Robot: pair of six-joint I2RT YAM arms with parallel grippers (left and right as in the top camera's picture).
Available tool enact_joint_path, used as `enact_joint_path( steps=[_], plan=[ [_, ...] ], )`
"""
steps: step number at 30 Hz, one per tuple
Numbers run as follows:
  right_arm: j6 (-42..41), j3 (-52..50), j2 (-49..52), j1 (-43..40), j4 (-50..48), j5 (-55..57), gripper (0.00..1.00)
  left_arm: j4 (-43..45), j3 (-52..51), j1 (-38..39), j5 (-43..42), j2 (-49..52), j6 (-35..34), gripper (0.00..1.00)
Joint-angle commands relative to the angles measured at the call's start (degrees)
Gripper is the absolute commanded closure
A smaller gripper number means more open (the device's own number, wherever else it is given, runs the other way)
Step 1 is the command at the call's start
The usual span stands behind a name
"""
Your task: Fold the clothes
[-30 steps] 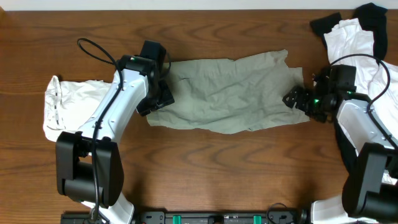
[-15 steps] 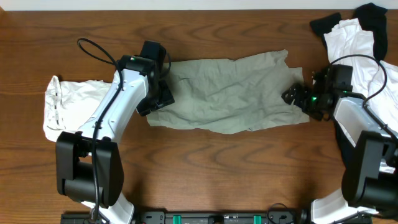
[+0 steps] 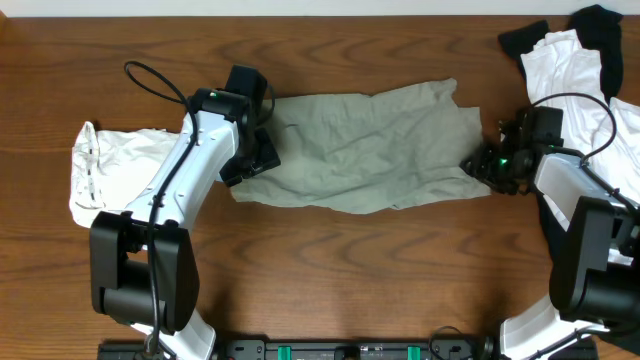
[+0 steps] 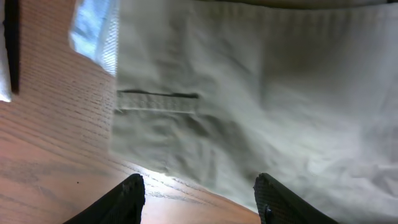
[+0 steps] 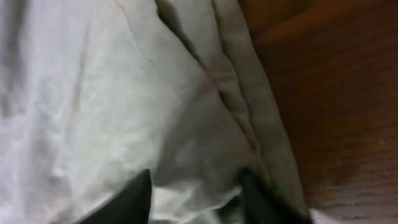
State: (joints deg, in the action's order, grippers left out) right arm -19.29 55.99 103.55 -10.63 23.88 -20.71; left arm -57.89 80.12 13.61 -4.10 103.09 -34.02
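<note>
From overhead, a khaki-green thin cloth garment (image 3: 365,150) is seen spread flat and wrinkled across the middle of the brown wooden bench (image 3: 350,270); the left end effector (image 3: 258,155) is placed over its left edge, and the right end effector (image 3: 482,165) is set at its lower right corner, where the cloth is gathered; a folded white cloth garment (image 3: 110,170) is laid well apart at the left, partly under the left arm; a loose heap of white and black clothes (image 3: 565,55) is piled in the far right corner.

In the left wrist view, the garment (image 4: 261,93) is shown with a stitched slit (image 4: 158,99) near its edge; the left end effector (image 4: 202,196) is held wide, its dark fingers (image 4: 130,196) standing apart above the cloth edge and the bare bench (image 4: 56,143); nothing is gripped.

In the right wrist view, the garment (image 5: 93,93) fills most of the frame, its hemmed edge (image 5: 249,112) running beside the bench (image 5: 336,93); the right end effector (image 5: 196,199) is drawing narrow, and a bunched fold of the cloth is not yet pinched between its fingers (image 5: 130,199).
</note>
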Motion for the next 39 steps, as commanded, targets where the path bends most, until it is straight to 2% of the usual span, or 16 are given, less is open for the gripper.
enact_joint_path(
  steps=[1, 5, 10, 12, 21, 31, 39],
  plan=[
    [-0.4, -0.5, 1.1, 0.1, 0.1, -0.9, 0.64, -0.2, -0.2, -0.1, 0.9, -0.3, 1.0, 0.41],
    [-0.4, -0.5, 0.4, 0.2, -0.3, -0.7, 0.68, -0.2, -0.2, -0.1, 0.9, -0.3, 1.0, 0.41],
    [-0.4, -0.5, -2.2, 0.1, -0.8, -0.1, 0.93, -0.2, -0.2, -0.1, 0.9, -0.3, 1.0, 0.41],
    [-0.4, -0.5, -3.2, 0.1, -0.8, 0.0, 0.99, -0.2, -0.2, -0.1, 0.9, -0.3, 1.0, 0.41],
    [-0.4, -0.5, -7.5, 0.2, 1.3, 0.8, 0.99, -0.2, -0.2, -0.1, 0.9, -0.3, 1.0, 0.41],
    [-0.3, -0.5, -22.4, 0.2, 6.6, 1.0, 0.99, -0.4, -0.2, -0.1, 0.9, -0.3, 1.5, 0.41],
    [-0.4, -0.5, -29.9, 0.2, 16.5, 10.6, 0.99, -0.6, -0.2, -0.1, 0.9, -0.3, 1.5, 0.41]
  ],
)
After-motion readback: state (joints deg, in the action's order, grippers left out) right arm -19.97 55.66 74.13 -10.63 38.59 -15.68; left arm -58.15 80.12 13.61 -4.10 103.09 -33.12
